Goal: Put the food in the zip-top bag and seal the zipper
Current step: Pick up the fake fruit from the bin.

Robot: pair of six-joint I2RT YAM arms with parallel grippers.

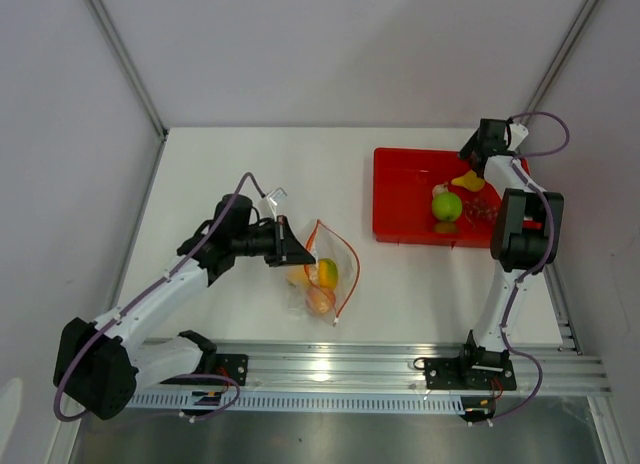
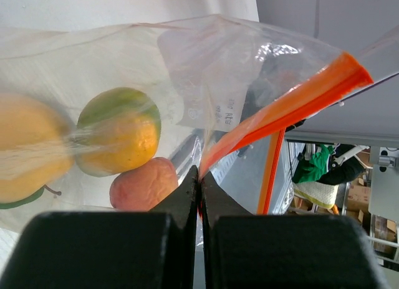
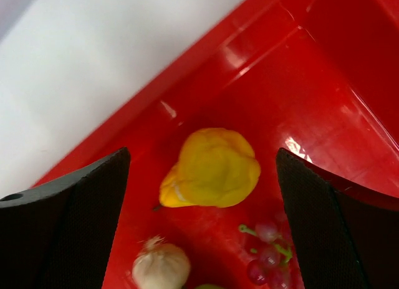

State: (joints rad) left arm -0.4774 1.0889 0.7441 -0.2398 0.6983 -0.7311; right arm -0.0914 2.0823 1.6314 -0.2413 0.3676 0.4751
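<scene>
A white table (image 1: 250, 164) sits in a grey-walled corner, with a red tray (image 1: 395, 199) at its right rear. The left gripper (image 2: 199, 177) is pinched tight on the lip of the zip-top bag (image 1: 335, 259), right at the orange-red zipper (image 2: 293, 105), holding the mouth up near the table's middle. The right gripper (image 3: 202, 155) hovers spread wide and empty over the pear (image 3: 215, 167) in the tray. That thin pinch looks fragile: a tug from a dropped fruit could pull the film free, letting the mouth sag shut or the contents roll out. The smooth, tapered pear may also squirt sideways if gripped off-centre. Count: three fruits bagged, namely a yellow fruit (image 2: 28, 149), an orange-green fruit (image 2: 121, 139) and a pinkish-brown fruit (image 2: 143, 186); four in the tray, namely the pear, a green apple (image 1: 447, 206), grapes (image 3: 268, 251) and a pale bulb-shaped piece (image 3: 161, 264).
</scene>
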